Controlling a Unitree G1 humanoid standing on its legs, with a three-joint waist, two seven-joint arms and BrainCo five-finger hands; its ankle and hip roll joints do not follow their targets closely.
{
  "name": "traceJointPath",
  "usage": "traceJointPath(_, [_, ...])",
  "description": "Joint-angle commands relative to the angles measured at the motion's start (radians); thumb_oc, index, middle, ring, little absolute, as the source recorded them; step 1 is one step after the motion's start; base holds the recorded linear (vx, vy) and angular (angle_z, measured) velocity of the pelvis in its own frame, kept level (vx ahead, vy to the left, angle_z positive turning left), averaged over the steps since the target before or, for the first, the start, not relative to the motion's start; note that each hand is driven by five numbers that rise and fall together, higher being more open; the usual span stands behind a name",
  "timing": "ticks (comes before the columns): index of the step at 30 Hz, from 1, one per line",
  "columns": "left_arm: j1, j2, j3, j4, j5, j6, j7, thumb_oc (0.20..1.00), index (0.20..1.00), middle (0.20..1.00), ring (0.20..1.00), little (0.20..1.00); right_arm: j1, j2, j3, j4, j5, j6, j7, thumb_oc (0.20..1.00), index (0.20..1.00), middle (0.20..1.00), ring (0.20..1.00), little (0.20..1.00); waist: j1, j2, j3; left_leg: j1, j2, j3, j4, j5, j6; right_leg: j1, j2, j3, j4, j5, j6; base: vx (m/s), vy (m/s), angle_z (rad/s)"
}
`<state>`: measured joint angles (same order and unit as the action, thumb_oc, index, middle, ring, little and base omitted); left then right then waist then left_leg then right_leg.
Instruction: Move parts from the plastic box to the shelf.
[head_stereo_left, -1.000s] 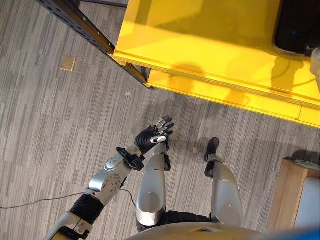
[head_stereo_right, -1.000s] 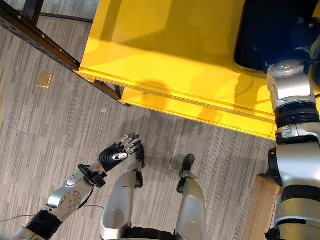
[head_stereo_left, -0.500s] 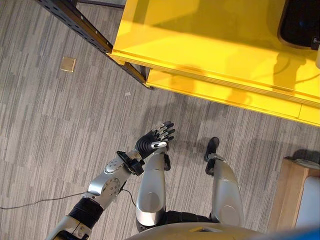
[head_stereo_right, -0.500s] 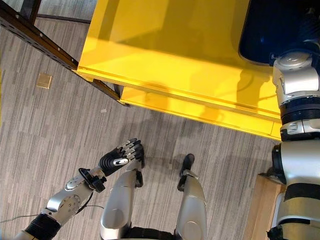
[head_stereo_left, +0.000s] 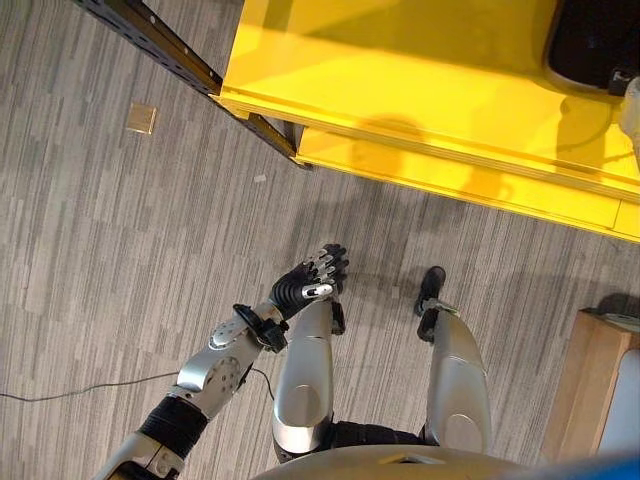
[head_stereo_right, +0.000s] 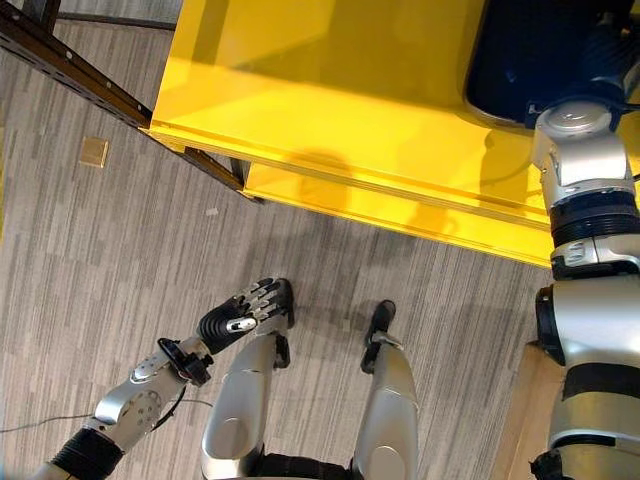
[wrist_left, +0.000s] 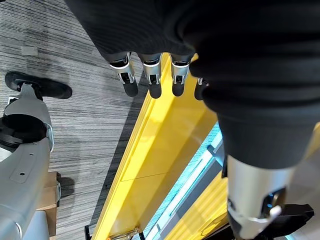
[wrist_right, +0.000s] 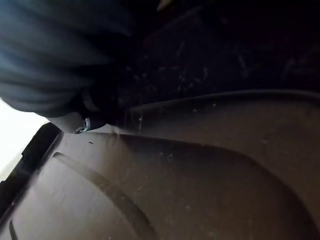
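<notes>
Left eye view: my left hand (head_stereo_left: 308, 281) hangs over the floor (head_stereo_left: 120, 250), fingers straight, holding nothing. It has barely moved. My right hand's fingers are inside the dark box (head_stereo_right: 520, 50); I cannot tell their state.

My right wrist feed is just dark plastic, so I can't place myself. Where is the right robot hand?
Observer: The right robot hand reaches into the dark plastic box, which sits on the yellow table.
Operator: Is it holding a part?
Observer: Can't tell. The head views show its ribbed cover over the box, but not what lies beneath it.
Operator: And the other one?
Observer: The left robot hand hangs open and empty above the floor, short of the table.
</notes>
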<state>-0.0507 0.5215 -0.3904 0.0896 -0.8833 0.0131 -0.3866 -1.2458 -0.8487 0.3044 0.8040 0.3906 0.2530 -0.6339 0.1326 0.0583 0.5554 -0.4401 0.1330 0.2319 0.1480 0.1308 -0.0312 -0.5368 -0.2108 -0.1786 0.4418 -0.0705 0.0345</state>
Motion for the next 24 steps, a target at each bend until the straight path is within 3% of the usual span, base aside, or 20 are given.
traceJointPath(1, [0.056, -0.011, -0.015, -0.042, -0.02, -0.041, -0.019, 1.0, 1.0, 1.0, 1.0, 1.0, -0.105, -0.066, 0.043, -0.051, 0.012, -0.085, -0.045, 0.2, 0.2, 0.2, 0.2, 0.2, 0.017, 0.019, -0.035, -0.029, 0.019, -0.14, 0.055, -0.093, -0.046, -0.001, 0.053, -0.011, 0.139, -0.145, -0.011, 0.0, 0.0, 0.0])
traceJointPath(13, [0.068, -0.016, -0.013, -0.041, -0.018, -0.055, -0.026, 1.0, 1.0, 1.0, 1.0, 1.0, -0.113, -0.049, 0.054, -0.048, -0.024, -0.088, -0.06, 0.2, 0.2, 0.2, 0.2, 0.2, 0.021, 0.028, -0.035, -0.052, 0.026, -0.147, 0.062, -0.089, -0.051, -0.041, 0.051, -0.017, 0.184, -0.161, -0.019, 0.0, 0.0, 0.02])
traceJointPath(14, [0.069, -0.016, -0.013, -0.041, -0.019, -0.059, -0.03, 1.0, 1.0, 1.0, 1.0, 1.0, -0.115, -0.048, 0.05, -0.044, -0.031, -0.075, -0.08, 1.0, 1.0, 1.0, 1.0, 1.0, 0.02, 0.029, -0.035, -0.052, 0.026, -0.148, 0.062, -0.089, -0.051, -0.042, 0.05, -0.017, 0.186, -0.162, -0.019, 0.0, 0.0, 0.0])
traceJointPath(24, [0.075, -0.019, -0.021, -0.04, -0.025, -0.074, -0.036, 1.0, 1.0, 1.0, 1.0, 1.0, -0.147, -0.066, 0.072, -0.002, -0.11, -0.084, -0.136, 1.0, 1.0, 1.0, 1.0, 1.0, 0.022, 0.035, -0.035, -0.044, 0.027, -0.144, 0.055, -0.089, -0.053, -0.038, 0.044, -0.02, 0.179, -0.161, -0.018, 0.0, 0.0, 0.0])
